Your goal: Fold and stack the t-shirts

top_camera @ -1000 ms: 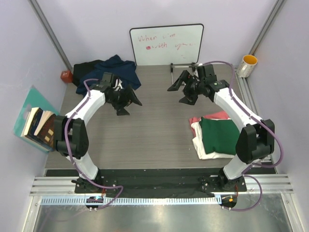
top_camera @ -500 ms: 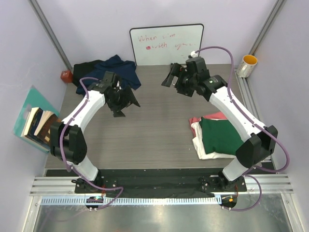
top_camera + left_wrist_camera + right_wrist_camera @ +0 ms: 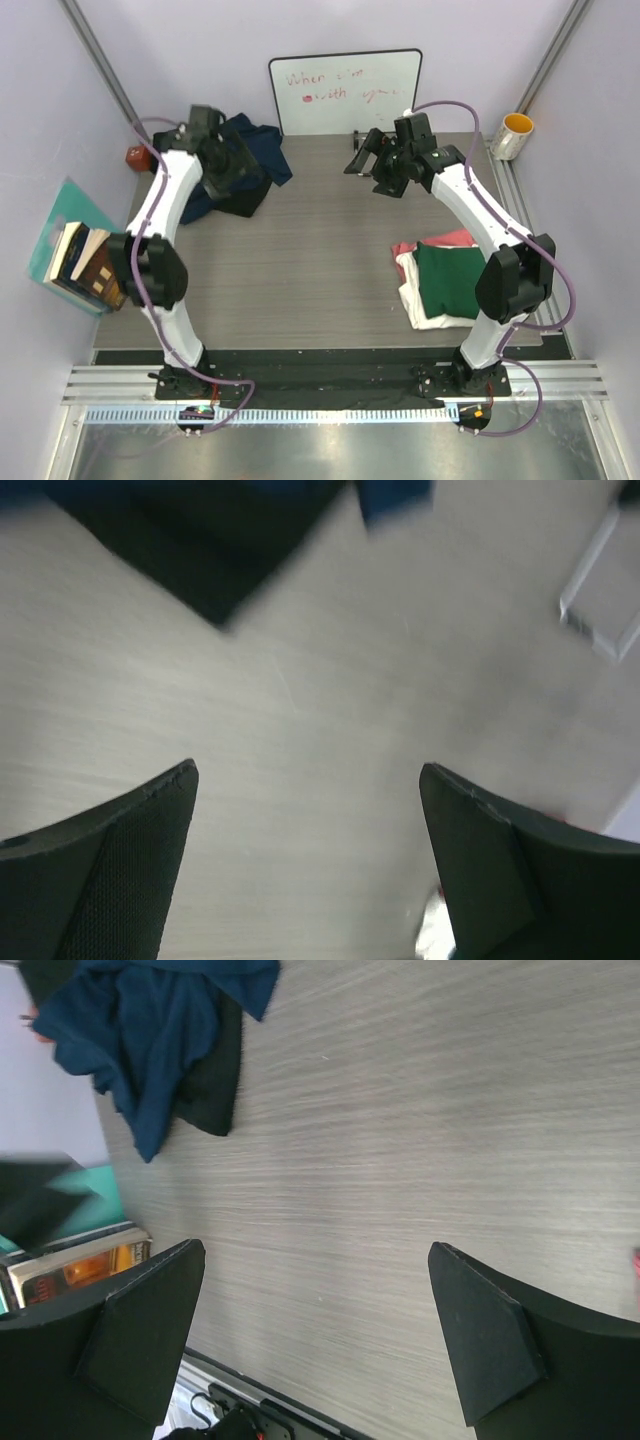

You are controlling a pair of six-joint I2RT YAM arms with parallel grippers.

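A crumpled navy t-shirt (image 3: 256, 143) lies on a black t-shirt (image 3: 236, 203) at the table's back left. A folded dark green t-shirt (image 3: 455, 278) lies on a cream-white one (image 3: 415, 302) and a pink-red one (image 3: 448, 240) at the right. My left gripper (image 3: 240, 178) is open and empty, over the near edge of the navy and black pile. Its view is blurred and shows black cloth (image 3: 200, 550), navy cloth (image 3: 395, 495) and bare table between the fingers. My right gripper (image 3: 360, 163) is open and empty above the back middle of the table. Its view shows the navy t-shirt (image 3: 150, 1030) and the black one (image 3: 210, 1090) far off.
A whiteboard (image 3: 345, 90) with red writing leans at the back wall, its metal stand (image 3: 375, 135) beside my right gripper. A yellow cup (image 3: 513, 135) stands back right. A small red object (image 3: 136, 156) sits back left. Books (image 3: 80, 260) lean off the left edge.
My left arm has swung back and to the left, from the open table to the navy and black pile. My right gripper has shifted slightly back and stays open.
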